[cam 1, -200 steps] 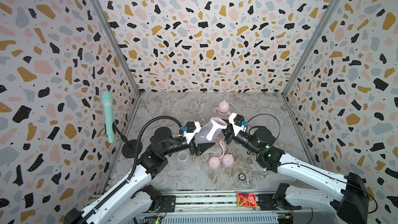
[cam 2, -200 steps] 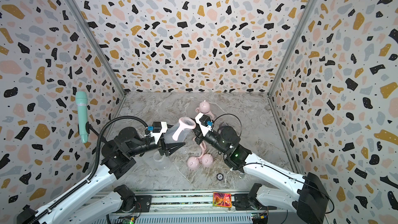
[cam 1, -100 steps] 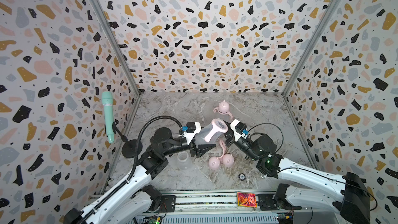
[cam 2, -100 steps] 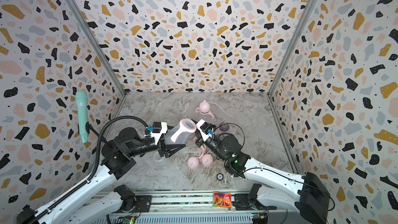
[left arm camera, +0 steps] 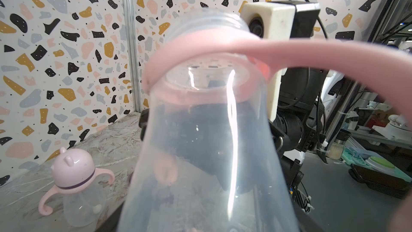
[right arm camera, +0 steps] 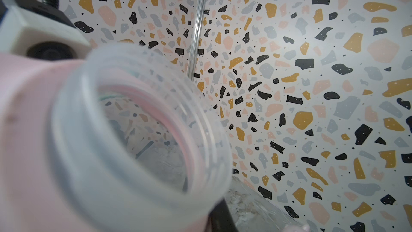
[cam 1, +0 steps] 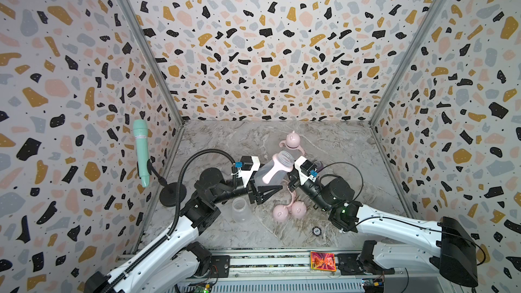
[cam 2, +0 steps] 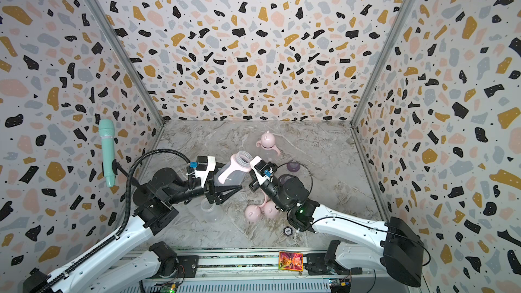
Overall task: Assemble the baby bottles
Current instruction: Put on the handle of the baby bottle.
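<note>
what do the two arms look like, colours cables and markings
The left arm and right arm have white links and black joints. Each wrist carries a white camera block with a blue plug. A ribbed black hose follows the left; a thin black cable loops at the right, which has a green light.

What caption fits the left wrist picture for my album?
Up close: an open clear bottle with its pink handle ring, a capped bottle beyond.

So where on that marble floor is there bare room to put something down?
Bare: the back right corner, between the capped pink-topped bottle and the right wall, and the back strip by the left wall. Crowded: the middle, with the raised clear bottle, two pink dome caps and an empty clear bottle.
</note>
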Motion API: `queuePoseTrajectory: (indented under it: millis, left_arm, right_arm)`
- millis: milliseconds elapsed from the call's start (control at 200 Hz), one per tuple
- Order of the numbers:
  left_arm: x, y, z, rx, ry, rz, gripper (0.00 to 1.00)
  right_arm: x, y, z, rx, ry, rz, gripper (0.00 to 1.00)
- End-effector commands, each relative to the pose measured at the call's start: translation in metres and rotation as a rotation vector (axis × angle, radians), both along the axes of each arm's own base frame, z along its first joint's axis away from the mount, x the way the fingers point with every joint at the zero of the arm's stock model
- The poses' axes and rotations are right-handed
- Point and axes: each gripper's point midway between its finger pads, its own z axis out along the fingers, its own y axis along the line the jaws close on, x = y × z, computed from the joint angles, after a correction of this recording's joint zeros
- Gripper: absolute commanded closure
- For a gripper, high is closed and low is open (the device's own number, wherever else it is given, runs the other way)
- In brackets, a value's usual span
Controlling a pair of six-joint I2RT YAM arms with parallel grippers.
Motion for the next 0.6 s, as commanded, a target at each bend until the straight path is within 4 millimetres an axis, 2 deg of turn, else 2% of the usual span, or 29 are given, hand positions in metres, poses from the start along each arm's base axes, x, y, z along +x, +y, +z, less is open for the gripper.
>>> queuePoseTrajectory:
  millis: [0, 25, 125, 260, 591]
  left_arm:
    - [-0.001, 0.012, 0.056, -0.159, -0.158, 0.057, 0.7]
    - [0.0, 0.013, 0.057, -0.162, -0.156, 0.063, 0.7]
    - [0.01, 0.017, 0.055, -0.154, -0.151, 0.13, 0.7]
    - [0.028, 0.028, 0.047, -0.118, -0.142, 0.264, 0.7]
    - [0.048, 0.052, 0.032, -0.066, -0.154, 0.463, 0.69]
  right_arm:
    - [-0.02, 0.029, -0.039, -0.153, 0.046, 0.15, 1.0]
    - [-0.021, 0.029, -0.038, -0.148, 0.049, 0.152, 0.99]
    - [-0.021, 0.027, -0.036, -0.145, 0.073, 0.151, 0.86]
    - [-0.02, 0.021, -0.034, -0.156, 0.12, 0.134, 0.64]
    - [-0.012, -0.004, -0.045, -0.169, 0.266, 0.107, 0.39]
